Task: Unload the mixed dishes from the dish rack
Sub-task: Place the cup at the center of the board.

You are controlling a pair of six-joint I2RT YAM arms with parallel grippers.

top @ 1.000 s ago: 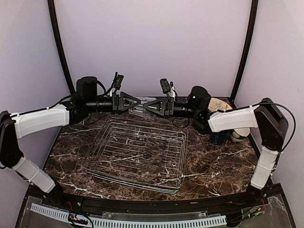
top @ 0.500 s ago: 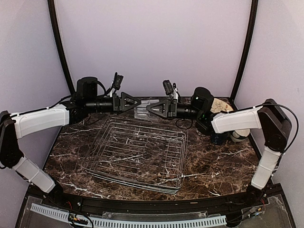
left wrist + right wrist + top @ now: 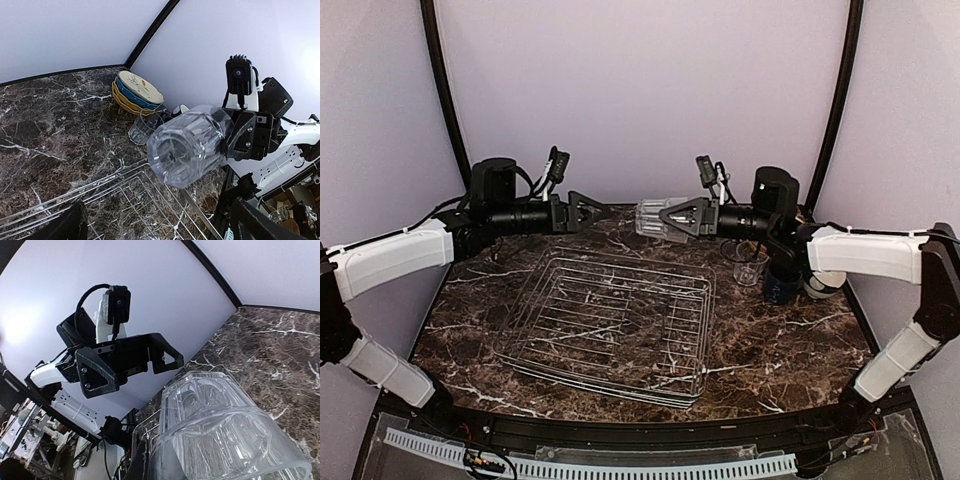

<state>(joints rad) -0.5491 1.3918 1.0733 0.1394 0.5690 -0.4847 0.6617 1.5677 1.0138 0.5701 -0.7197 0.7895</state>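
Observation:
A clear glass hangs sideways in the air above the far edge of the dish rack, with my right gripper shut on its rim end. Its closed base faces my left gripper, which stands open a little way to the left and touches nothing. In the left wrist view the glass fills the middle, and both open fingers show at the bottom corners. The wire rack holds no dishes. A second clear glass and a dark blue mug stand on the table at the right.
Stacked plates sit in the far right corner, a cream one on blue and yellow ones. A pale bowl stands beside the mug. Black frame posts rise at both back corners, and the marble table is walled in pale purple.
My left gripper has opened, let go of the glass and drawn back just a little to the left. The right arm has carried the glass to the right, away from it.

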